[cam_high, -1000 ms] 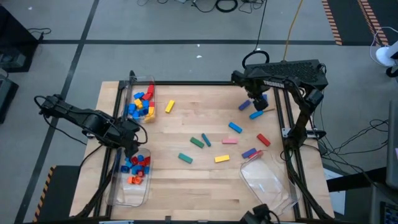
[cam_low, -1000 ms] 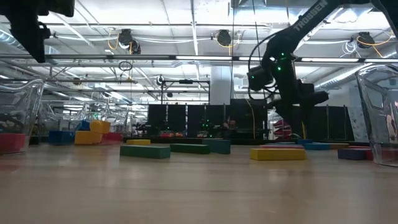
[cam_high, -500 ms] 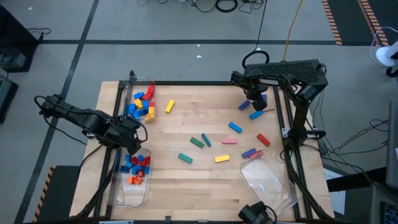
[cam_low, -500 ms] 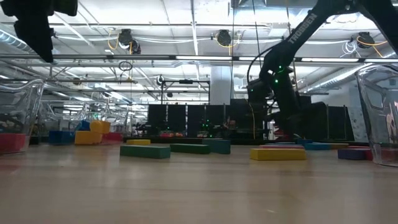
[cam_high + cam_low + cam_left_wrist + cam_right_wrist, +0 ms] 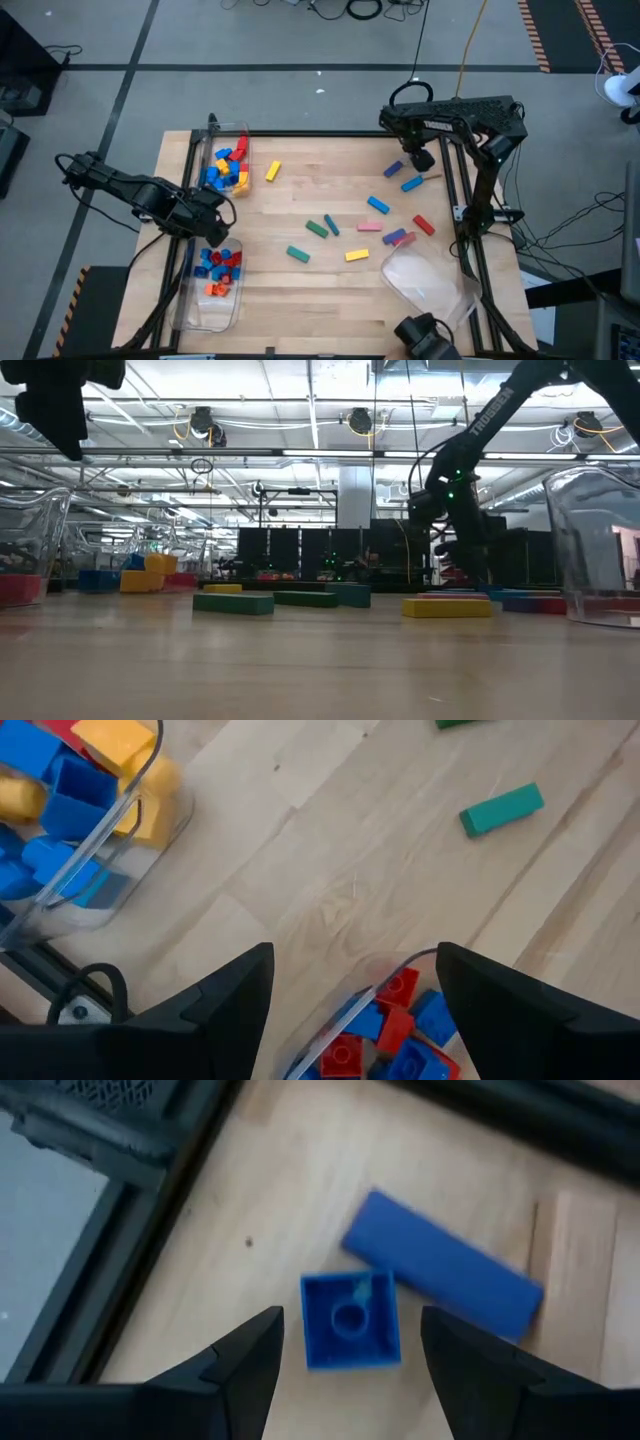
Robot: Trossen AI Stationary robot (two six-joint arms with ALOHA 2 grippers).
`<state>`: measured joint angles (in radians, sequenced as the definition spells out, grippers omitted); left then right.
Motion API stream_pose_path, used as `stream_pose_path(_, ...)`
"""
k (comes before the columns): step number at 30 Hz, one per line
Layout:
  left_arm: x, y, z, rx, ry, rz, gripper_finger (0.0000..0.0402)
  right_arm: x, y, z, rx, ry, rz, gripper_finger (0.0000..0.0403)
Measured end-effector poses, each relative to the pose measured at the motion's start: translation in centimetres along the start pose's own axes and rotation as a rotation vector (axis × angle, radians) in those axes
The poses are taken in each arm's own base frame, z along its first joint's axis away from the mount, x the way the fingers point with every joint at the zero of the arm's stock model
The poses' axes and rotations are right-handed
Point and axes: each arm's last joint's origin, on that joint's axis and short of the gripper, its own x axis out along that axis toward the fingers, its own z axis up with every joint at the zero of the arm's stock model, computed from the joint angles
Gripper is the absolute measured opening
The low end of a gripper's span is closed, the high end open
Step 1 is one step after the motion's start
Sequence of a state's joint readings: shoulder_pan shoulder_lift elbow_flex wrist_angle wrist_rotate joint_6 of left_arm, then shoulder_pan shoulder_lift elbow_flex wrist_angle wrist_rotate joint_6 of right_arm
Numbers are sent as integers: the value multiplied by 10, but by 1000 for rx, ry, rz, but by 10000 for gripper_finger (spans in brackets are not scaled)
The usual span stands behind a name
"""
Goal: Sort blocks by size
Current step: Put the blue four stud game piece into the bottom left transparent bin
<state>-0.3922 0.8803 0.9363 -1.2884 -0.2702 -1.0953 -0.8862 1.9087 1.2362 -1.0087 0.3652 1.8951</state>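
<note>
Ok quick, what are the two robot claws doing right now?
Left gripper: open, empty, above the bin of small blocks.
Right gripper: open, empty, above a small blue block.

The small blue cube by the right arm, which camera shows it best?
The right wrist view: the blue cube sits between the open jaws, hollow side up, beside a blue bar. From the high view it is hidden under the right gripper. The low and left wrist views don't show it.
</note>
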Motion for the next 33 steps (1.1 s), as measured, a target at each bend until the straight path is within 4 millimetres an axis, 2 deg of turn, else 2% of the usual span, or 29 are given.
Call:
stream_pose_path(7,0,0,0,-51,7,-4,280,5,4,14,-58,-27,-7,221)
stream_pose_path(22,0,0,0,-96,-15,8,280,4,2,3,-77,7,-13,221)
stream_pose_path(28,0,0,1,-128,-18,9,280,30,-3,-5,-128,49,-83,221)
stream_pose_path(33,0,0,0,-131,-2,-2,280,24,0,-3,-115,22,-32,216)
